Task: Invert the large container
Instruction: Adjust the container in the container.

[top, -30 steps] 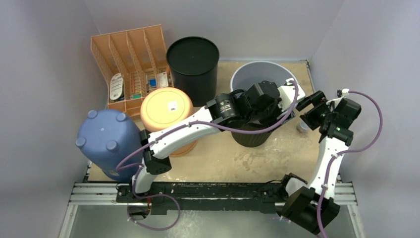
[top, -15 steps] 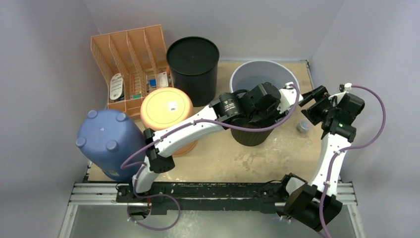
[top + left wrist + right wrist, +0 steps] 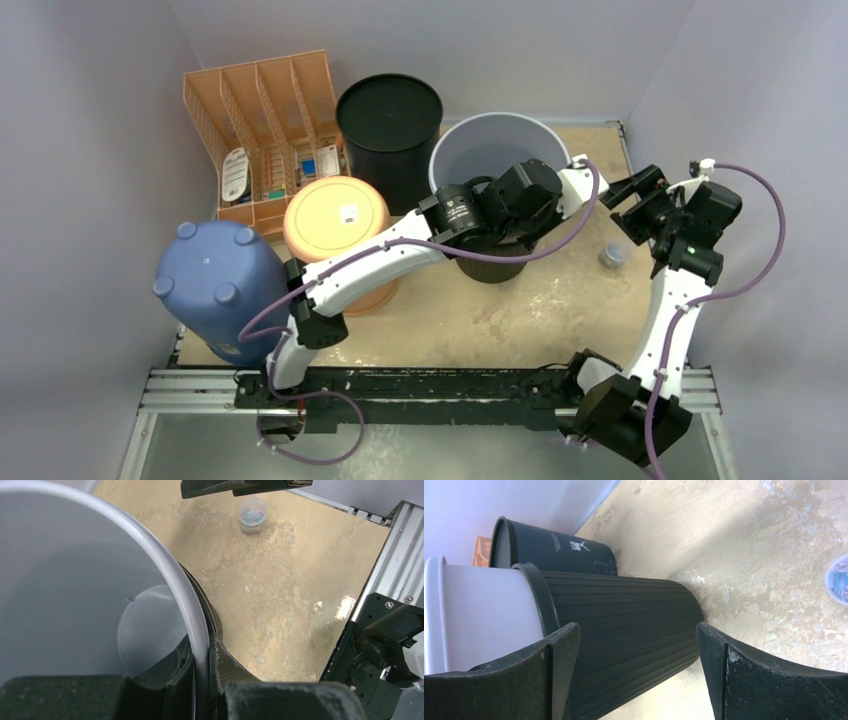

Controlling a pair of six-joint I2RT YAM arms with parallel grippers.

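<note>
The large container [image 3: 478,150] is a pale grey bucket, open end up, its lower part inside a black ribbed bin [image 3: 490,268]. My left gripper [image 3: 202,652] is shut on the bucket's rim [image 3: 170,575], one finger inside the wall and one outside. The top view shows the bucket still sitting in the bin. My right gripper [image 3: 636,655] stands open to the right of both, level with the ribbed bin [image 3: 624,615] and touching nothing. The grey bucket [image 3: 474,615] sticks out of that bin.
A small clear cup of coloured clips [image 3: 611,256] stands near the right gripper. At the back left are a black cylinder [image 3: 390,125] and an orange file rack [image 3: 265,120]. A peach tub [image 3: 337,220] and a blue container [image 3: 215,275] stand on the left.
The left jaws have closed on the grey bucket's rim. The bucket has shifted left, still in the black bin. The right gripper has risen slightly.
</note>
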